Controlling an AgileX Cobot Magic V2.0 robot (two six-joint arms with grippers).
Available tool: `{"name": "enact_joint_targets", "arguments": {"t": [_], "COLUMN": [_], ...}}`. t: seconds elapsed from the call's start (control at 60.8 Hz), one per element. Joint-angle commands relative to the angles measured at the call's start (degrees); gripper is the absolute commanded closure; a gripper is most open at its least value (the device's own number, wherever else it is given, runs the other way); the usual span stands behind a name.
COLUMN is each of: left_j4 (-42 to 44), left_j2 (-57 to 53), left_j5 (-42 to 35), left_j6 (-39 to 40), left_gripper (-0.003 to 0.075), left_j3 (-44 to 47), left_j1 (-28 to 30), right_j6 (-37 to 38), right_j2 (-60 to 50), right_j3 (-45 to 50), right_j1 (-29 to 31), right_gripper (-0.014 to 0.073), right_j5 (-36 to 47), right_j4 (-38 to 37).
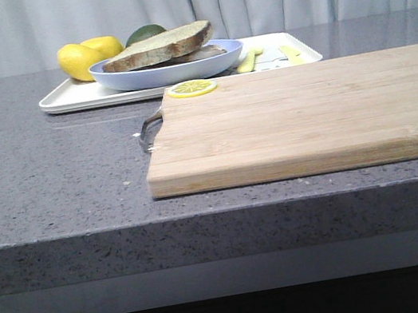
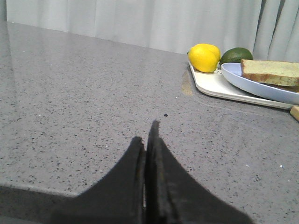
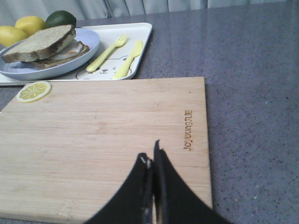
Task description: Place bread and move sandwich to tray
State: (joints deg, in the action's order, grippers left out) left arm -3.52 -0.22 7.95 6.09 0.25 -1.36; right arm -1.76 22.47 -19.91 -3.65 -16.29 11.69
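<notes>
The sandwich [image 1: 161,45] lies on the round light blue plate [image 1: 170,72], which stands on the white tray [image 1: 69,100] at the back left. The bread, a speckled slice [image 3: 39,43], lies on top of it; a pale layer [image 3: 70,48] shows between the slices. My left gripper [image 2: 145,133] is shut and empty over the bare grey counter, well short of the tray [image 2: 210,84]. My right gripper [image 3: 150,151] is shut and empty over the near part of the wooden cutting board [image 3: 103,126]. Neither gripper shows in the front view.
The cutting board [image 1: 307,115] fills the right front, with a lemon slice [image 1: 191,88] at its far left corner. Two lemons [image 1: 82,59] and a green avocado [image 1: 144,32] sit behind the plate. A yellow fork [image 3: 106,53] and knife [image 3: 128,58] lie on the tray's right part.
</notes>
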Motion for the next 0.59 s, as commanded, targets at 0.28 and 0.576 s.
{"name": "enact_joint_targets", "arguments": {"t": [0.28,0.576], "left_j4": [-0.5,-0.5], "left_j2": [-1.4,-1.3], "left_j5": [-5.4,-5.4], "left_j6": [0.0,0.0], "left_gripper": [0.0741,0.0741], "left_j3": [0.0,0.0], "left_j1": [0.2,0.2], "right_j6": [-0.1,-0.1], "right_j2": [-14.7,-23.8], "right_j3": [12.9,21.4], "right_j1": [0.1,0.1], "right_gripper": [0.0657,0.0657], "right_j5": [11.1,11.0], "right_j4": [-1.2,-1.2]}}
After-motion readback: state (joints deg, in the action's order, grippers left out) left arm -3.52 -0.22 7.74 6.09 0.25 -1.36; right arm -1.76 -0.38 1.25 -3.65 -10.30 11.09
